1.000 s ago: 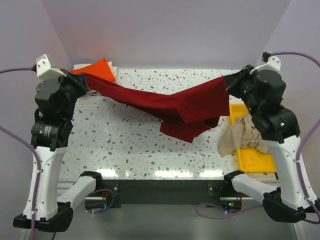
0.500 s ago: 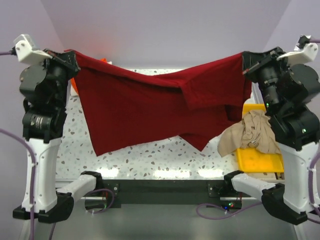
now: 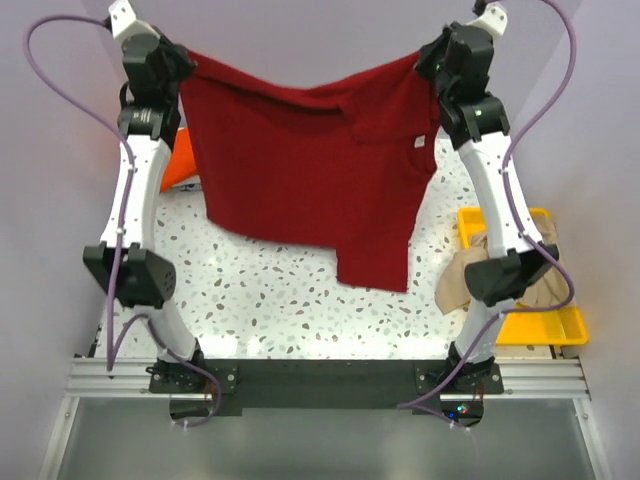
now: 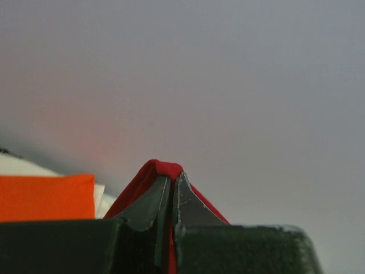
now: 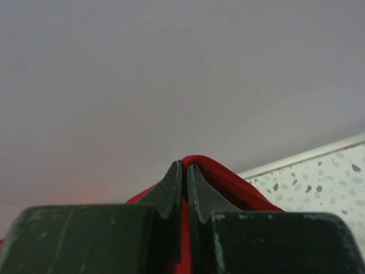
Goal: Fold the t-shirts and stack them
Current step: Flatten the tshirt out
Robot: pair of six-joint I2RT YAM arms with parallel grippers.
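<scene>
Though only overhead shows drape, left fingers [image 4: 149,210], right fingers [image 5: 166,197] tight on red shirt [image 3: 300,170].

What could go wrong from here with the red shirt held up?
The left hand and right hand each pinch only a small bit of the dark red t-shirt, so it might slip free.
The cloth hangs doubled over on the right hand's side, so laying it down may trap a crease.

Both arms [image 3: 135,200] have white links, black joints and looping purple cables [image 3: 70,95].
</scene>
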